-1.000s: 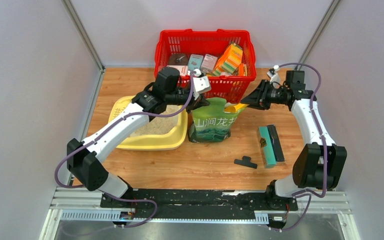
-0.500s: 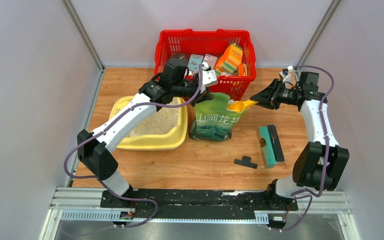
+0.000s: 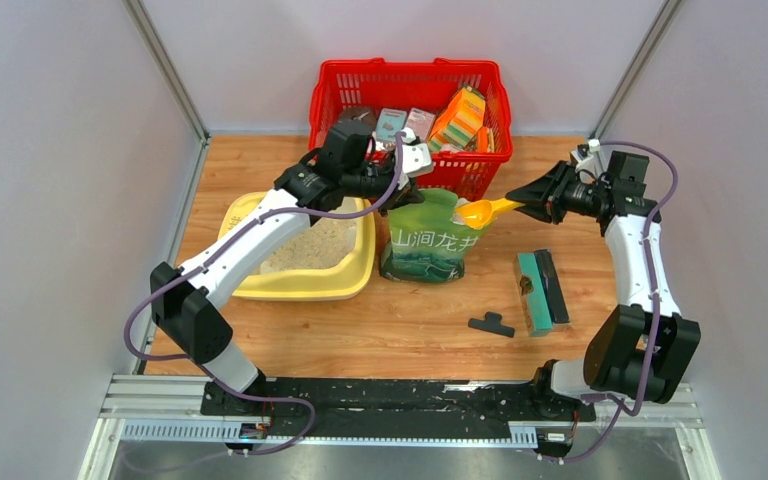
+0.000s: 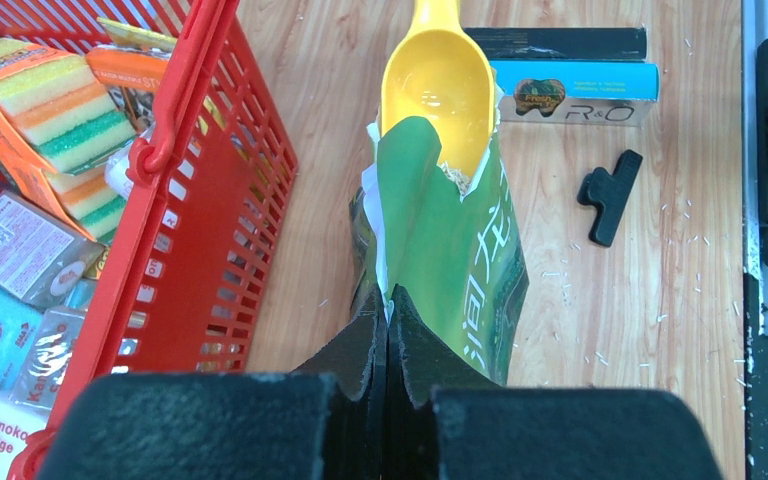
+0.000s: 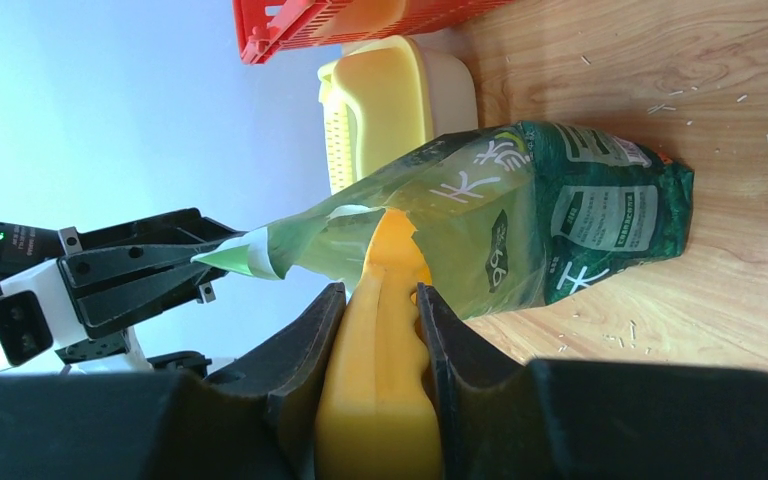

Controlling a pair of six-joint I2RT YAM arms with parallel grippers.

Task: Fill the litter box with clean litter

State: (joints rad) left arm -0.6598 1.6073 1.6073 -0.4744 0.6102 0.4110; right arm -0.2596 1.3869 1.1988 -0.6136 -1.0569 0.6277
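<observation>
top external view is showing the left gripper [image 3: 409, 197] clenching the top edge of the green bag [image 3: 430, 250], the right gripper [image 3: 515, 196] grasping the yellow scoop [image 3: 480, 212] at the bag's mouth. the litter box [image 3: 345, 285] is sitting just left of the bag, holding litter [image 3: 305, 250].

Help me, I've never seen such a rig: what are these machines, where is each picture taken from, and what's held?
Two robot arms, left and right, are bolted at a table's near edge, each ending in a two-finger claw. One picture looks down from above; the other two come from cameras on the wrists. The left claw is shut on a green bag's top edge. The right claw grips a yellow scoop by its handle, bowl at the bag's mouth. On the table: a pale-yellow litter box holding some litter, a red basket of packages, a teal box and a black clip.
</observation>
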